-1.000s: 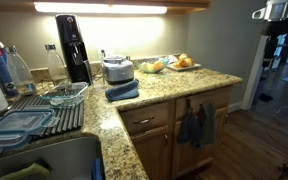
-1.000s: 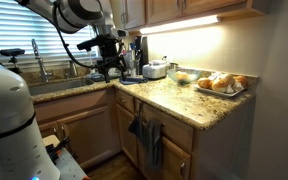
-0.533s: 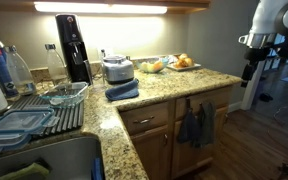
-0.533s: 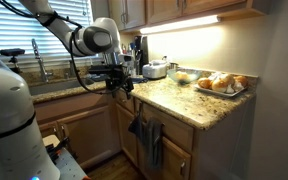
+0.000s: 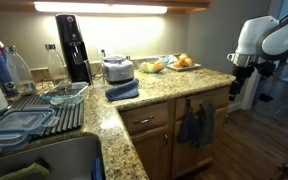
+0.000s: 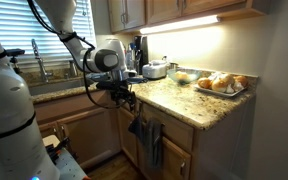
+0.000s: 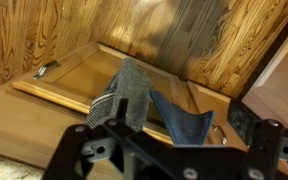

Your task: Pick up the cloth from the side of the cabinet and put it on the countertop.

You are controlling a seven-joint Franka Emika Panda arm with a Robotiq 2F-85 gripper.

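**Gripper spread wide beside the counter's corner, cloths on the cabinet front**

Hanging limp on the front of the cabinet [image 5: 159, 140], just under the front edge of the countertop [image 5: 179, 85] and near its outer corner: two cloths [image 5: 196, 125], one grey and one blue, not touching the granite. Same position in both exterior views, bunched at the top and falling in loose folds.

Off that outer corner, at about edge height and apart from the cabinet: the gripper [image 5: 236, 88], dark, at the end of the white arm [image 5: 256, 38]. Not touching either cloth in any view.

From the wrist view, fingers [image 7: 79, 148] spread far apart with nothing between them, so released and empty. Beyond them, the cloths draped across a panelled door, one grey and the other blue.

On the worktop, back from the front edge: a thicker folded blue cloth [image 5: 122, 90]. Towards the far corner, a plate [image 5: 184, 65] of food.
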